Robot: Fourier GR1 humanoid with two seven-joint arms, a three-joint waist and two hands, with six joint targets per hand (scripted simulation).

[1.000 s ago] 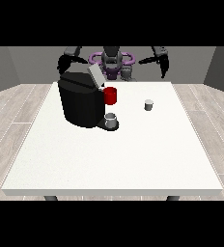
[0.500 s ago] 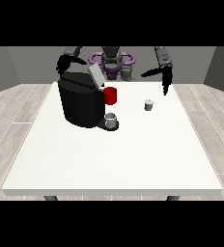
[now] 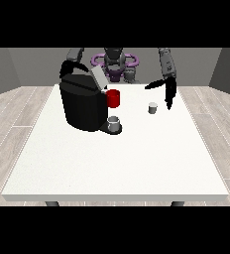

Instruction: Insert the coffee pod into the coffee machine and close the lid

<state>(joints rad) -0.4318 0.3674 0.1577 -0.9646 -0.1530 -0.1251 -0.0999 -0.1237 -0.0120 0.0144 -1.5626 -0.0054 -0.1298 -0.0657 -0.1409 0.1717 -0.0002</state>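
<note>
A small pale cylindrical coffee pod (image 3: 152, 107) was seen on the matte white table (image 3: 112, 158), just beside the hand at the view's right (image 3: 168, 92), whose straight fingers were spread wide, holding nothing.

Coffee machine (image 3: 82, 105): black, bulky body, standing upright on the white table's far left part as seen from the front. Its lid (image 3: 98, 77), a pale grey flap, is raised and tilted back, leaving the top open. A red part projects from the machine's right side, with a small grey cup on the base beneath it. Coffee pod (image 3: 152, 107): small, pale grey, upright on the table, well apart to the machine's right.
</note>
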